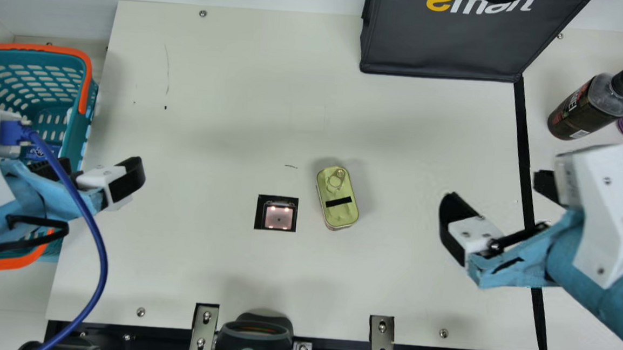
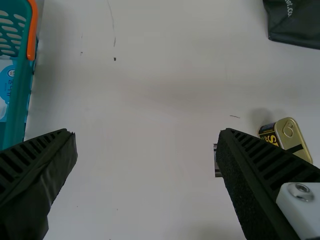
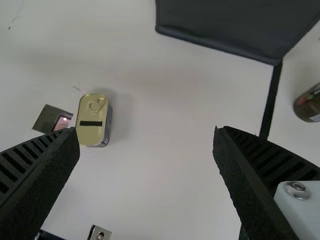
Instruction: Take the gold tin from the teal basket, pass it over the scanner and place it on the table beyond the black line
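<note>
On the left is a teal basket (image 1: 32,48), the left gripper (image 1: 92,171) above its side, fingers apart. Next come the scanner (image 1: 278,217), the tin (image 1: 337,197) flat on the table (image 1: 228,116) just right of it, a dark bag (image 1: 444,45), the right gripper (image 1: 497,195), its fingers spread, the black line (image 1: 523,139), and a dark bottle (image 1: 580,113).

Ahead of the left gripper's (image 1: 98,168) parted fingers, bare table (image 1: 229,110) leaves a way through; the teal basket (image 1: 79,131) obstructs by its outer finger; between both grippers' fingers, the gold tin (image 1: 337,190) interrupts otherwise open surface; ahead of the right gripper's (image 1: 497,194) spread fingers, past more free table, a dark bag (image 1: 438,47) blocks passage; ahead and outward, a bottle (image 1: 580,110) stands.
</note>
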Action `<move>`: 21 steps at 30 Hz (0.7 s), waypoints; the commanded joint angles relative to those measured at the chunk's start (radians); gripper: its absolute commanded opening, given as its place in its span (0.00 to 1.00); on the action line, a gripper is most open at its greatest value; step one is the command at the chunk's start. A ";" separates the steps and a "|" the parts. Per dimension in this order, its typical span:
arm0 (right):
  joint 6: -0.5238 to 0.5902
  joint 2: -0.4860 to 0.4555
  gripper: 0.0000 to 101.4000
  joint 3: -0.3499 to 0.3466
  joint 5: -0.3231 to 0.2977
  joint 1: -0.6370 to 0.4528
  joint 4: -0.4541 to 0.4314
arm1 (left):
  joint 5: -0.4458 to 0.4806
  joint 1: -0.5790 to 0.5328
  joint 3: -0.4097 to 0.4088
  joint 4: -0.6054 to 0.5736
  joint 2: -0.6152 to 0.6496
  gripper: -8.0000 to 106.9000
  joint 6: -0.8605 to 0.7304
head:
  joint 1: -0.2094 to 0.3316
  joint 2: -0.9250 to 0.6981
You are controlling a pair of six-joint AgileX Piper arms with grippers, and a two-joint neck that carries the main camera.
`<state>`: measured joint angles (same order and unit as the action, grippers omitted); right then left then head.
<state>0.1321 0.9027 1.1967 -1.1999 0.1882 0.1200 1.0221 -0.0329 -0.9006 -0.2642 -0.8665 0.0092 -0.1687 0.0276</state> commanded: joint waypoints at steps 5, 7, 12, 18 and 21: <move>-0.002 0.089 0.94 -0.009 0.005 0.010 0.033 | 0.000 0.000 0.000 0.000 0.000 0.85 0.000 | 0.030 0.000; -0.028 0.119 0.94 -0.012 0.014 0.031 0.026 | 0.000 0.000 0.000 0.000 0.000 0.85 0.000 | 0.030 0.000; -0.129 0.187 0.94 -0.023 0.055 0.107 -0.012 | 0.000 0.000 0.000 0.000 0.000 0.85 0.000 | 0.030 0.000; -0.268 0.265 0.94 -0.034 0.101 0.212 -0.065 | 0.000 0.000 0.000 0.000 0.000 0.85 0.000 | 0.030 0.000; -0.332 0.303 0.94 -0.034 0.116 0.264 -0.086 | 0.000 0.000 0.000 0.000 0.000 0.85 0.000 | 0.030 0.000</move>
<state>-0.1534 1.1915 1.1623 -1.0834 0.4233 0.0411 1.0221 -0.0329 -0.9006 -0.2642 -0.8665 0.0092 -0.1672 0.0261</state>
